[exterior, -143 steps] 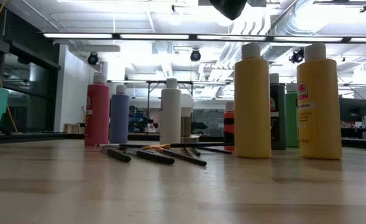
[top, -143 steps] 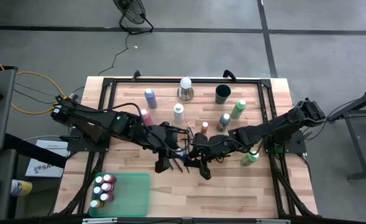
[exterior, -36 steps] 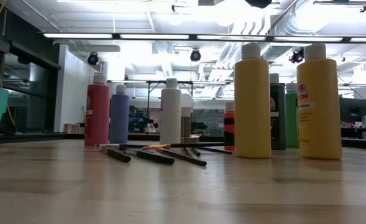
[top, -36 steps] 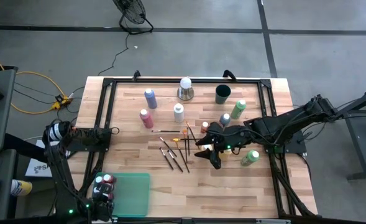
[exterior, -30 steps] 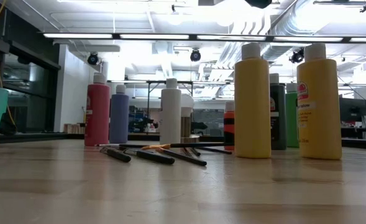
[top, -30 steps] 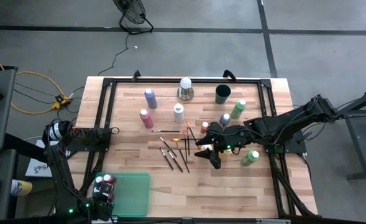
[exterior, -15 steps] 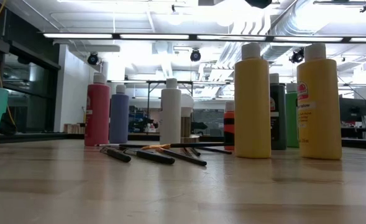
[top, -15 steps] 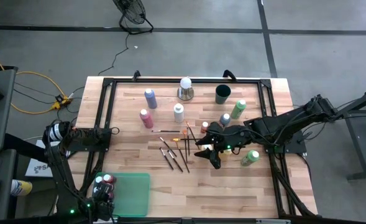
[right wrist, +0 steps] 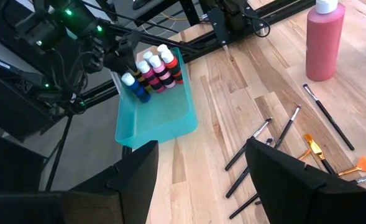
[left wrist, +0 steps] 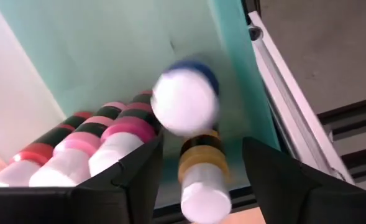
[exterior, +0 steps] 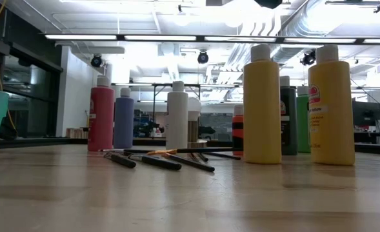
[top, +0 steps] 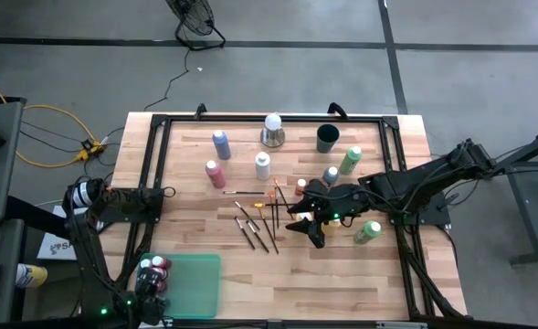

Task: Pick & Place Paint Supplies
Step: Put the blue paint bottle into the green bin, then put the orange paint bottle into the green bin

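Note:
My left gripper (top: 150, 291) points down over the near left corner of the teal tray (top: 195, 283) and is open. A blurred blue bottle with a white cap (left wrist: 186, 102) shows between its fingers, touching neither; the right wrist view shows it tilted (right wrist: 135, 88) in the tray. Under it lies a yellow-banded bottle (left wrist: 201, 177), beside a row of pink and red small bottles (left wrist: 96, 149). My right gripper (top: 316, 239) hangs open above the table's middle, right of the loose brushes (top: 259, 224), with nothing between its fingers (right wrist: 133, 168).
On the table stand a red bottle (top: 215, 173), a blue-purple one (top: 221, 143), a white one (top: 263, 165) and a green one (top: 350, 160); another green one (top: 367, 231) stands near the right edge. At the far edge are the white ball on its metal base (top: 272, 131) and a dark green cup (top: 328, 138).

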You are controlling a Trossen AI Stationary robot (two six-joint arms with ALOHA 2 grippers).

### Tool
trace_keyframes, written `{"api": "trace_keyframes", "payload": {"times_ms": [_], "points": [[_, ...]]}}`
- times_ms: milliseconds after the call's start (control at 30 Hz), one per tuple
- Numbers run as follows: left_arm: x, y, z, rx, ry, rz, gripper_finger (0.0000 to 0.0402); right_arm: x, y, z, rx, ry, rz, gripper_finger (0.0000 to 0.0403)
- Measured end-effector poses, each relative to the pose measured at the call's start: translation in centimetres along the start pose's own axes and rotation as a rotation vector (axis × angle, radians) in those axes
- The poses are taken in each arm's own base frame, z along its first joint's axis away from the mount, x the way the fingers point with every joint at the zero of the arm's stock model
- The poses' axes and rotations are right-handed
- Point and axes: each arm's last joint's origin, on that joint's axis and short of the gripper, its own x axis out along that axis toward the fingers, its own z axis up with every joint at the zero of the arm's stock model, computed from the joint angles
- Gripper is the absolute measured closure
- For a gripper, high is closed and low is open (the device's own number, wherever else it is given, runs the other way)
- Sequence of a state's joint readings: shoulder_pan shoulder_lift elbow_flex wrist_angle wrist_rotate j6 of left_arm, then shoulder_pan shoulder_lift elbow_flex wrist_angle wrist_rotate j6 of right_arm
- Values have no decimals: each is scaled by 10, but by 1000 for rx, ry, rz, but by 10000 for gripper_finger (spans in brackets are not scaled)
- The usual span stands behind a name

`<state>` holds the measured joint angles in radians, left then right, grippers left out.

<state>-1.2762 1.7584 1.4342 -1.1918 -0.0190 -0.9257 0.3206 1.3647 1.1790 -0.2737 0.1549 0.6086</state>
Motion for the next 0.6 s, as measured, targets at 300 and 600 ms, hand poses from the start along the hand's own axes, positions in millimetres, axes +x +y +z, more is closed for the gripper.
{"api": "trace_keyframes", "payload": {"times_ms": [300,600], "points": [[-17,3,0,-46,-10,52,185,0,0,0,-2,4,6,168],[-50,7,2,-93,-113,150,185,0,0,0,1,14,18,168]]}}
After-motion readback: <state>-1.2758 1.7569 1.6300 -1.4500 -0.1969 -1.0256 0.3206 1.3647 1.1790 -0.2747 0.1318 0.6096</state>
